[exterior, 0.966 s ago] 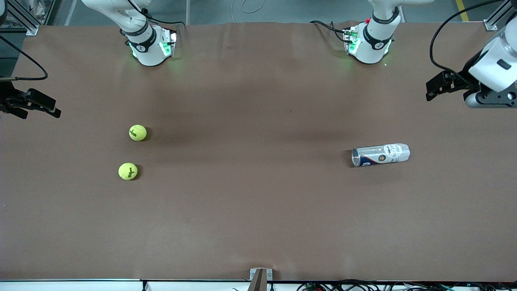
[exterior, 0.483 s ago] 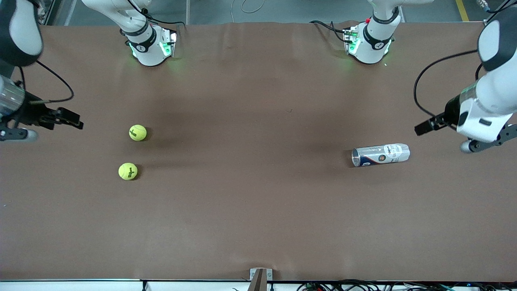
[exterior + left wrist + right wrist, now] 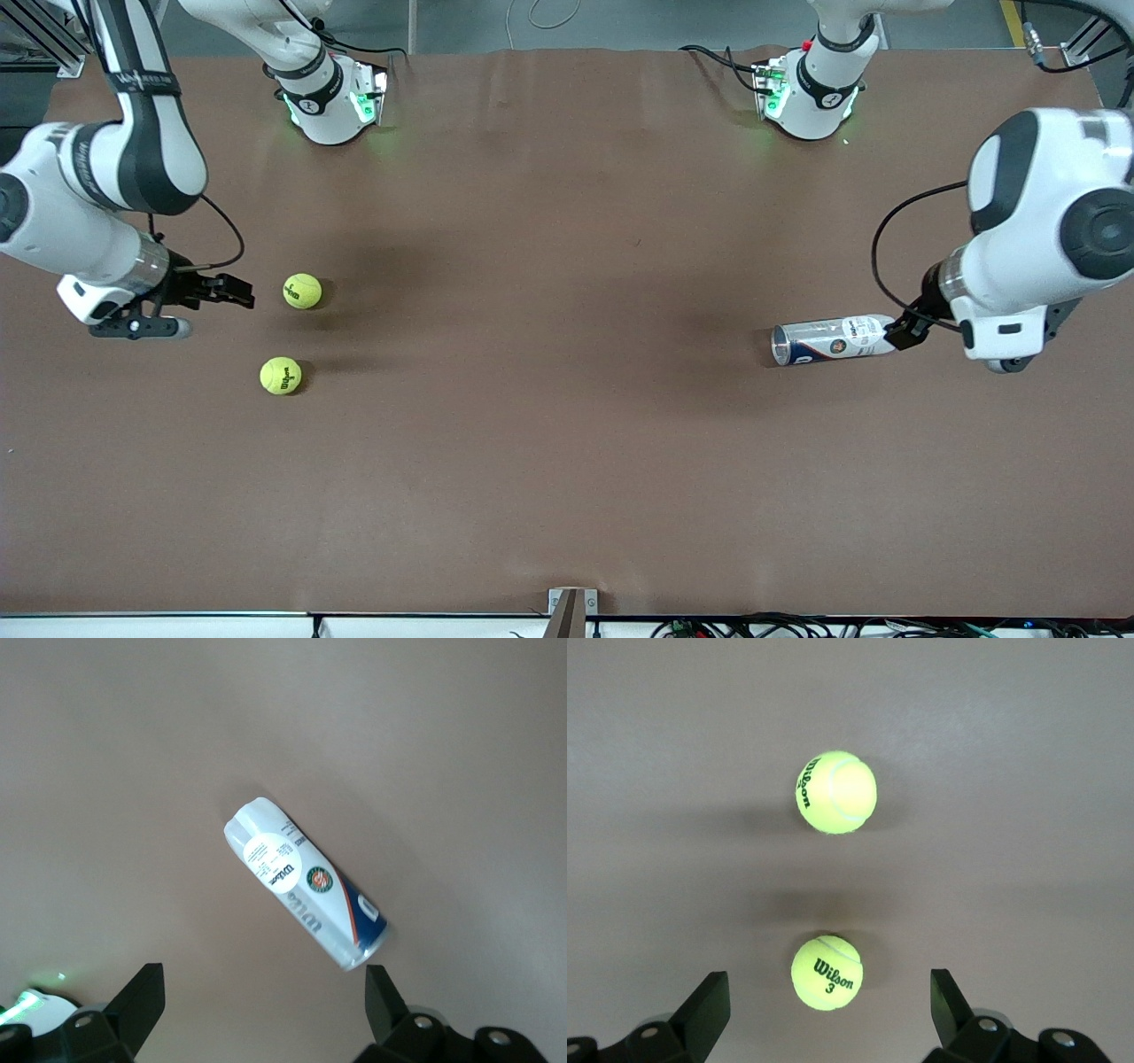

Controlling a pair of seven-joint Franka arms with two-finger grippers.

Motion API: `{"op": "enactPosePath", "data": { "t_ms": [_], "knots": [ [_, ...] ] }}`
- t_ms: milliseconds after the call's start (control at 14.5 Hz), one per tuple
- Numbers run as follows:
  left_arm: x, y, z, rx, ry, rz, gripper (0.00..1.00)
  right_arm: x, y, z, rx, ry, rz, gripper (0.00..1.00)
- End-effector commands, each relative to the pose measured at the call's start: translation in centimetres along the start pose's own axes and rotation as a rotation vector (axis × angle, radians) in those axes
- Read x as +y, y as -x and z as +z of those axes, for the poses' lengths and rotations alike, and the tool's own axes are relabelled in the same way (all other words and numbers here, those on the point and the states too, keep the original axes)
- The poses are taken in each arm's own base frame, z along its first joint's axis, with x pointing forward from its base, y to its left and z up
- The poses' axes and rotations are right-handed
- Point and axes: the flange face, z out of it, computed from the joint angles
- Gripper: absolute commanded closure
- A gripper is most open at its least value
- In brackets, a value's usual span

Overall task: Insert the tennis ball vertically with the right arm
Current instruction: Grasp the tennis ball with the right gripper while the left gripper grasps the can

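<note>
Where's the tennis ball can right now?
The tennis ball can lies on its side on the brown table, toward the left arm's end. The open left gripper hovers over its closed end, and both tennis balls are toward the right arm's end.

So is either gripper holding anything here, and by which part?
Nothing is held. The right gripper, open, hangs beside the tennis balls; the left gripper, open, hangs by the closed end of the lying can.

Brown matte table covering (image 3: pixel 567 461) spans the view, faintly creased and evenly lit, grey floor (image 3: pixel 620 22) above its top edge, cables (image 3: pixel 797 627) below.
</note>
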Motion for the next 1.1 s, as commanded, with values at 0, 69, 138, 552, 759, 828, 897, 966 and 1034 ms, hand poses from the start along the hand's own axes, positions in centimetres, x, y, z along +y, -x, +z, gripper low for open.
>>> {"op": "enactPosePath", "data": {
  "t_ms": [0,69,138,552,759,828,897,966,1034],
  "knots": [
    [1.9,0.5,3.5,0.055,-0.016,-0.134,0.00,-0.8,-0.7,2.4,-0.006,0.012,-0.021,0.00],
    [2.9,0.8,5.0,0.078,-0.031,-0.191,0.00,-0.9,-1.0,3.5,-0.009,0.015,-0.025,0.00],
    [3.5,0.8,6.5,0.102,-0.057,-0.259,0.00,-1.1,-1.3,4.4,-0.010,0.019,-0.025,0.00],
    [5.6,2.6,14.3,0.253,-0.135,-0.439,0.00,-2.1,-2.5,9.4,-0.029,0.036,-0.050,0.00],
    [5.0,3.1,17.0,0.295,-0.147,-0.492,0.00,-2.0,-3.7,10.0,-0.003,0.043,-0.055,0.00],
    [5.1,3.3,18.0,0.296,-0.150,-0.511,0.00,-2.2,-4.4,10.0,0.003,0.045,-0.059,0.00],
    [5.3,3.5,19.1,0.296,-0.156,-0.525,0.00,-2.2,-5.0,10.2,0.006,0.048,-0.061,0.00],
    [5.6,3.7,20.0,0.305,-0.153,-0.540,0.00,-2.0,-5.6,10.3,0.009,0.052,-0.060,0.00],
    [6.1,4.0,21.1,0.331,-0.148,-0.556,0.00,-2.1,-6.1,10.4,0.012,0.053,-0.071,0.00]
  ]
}}
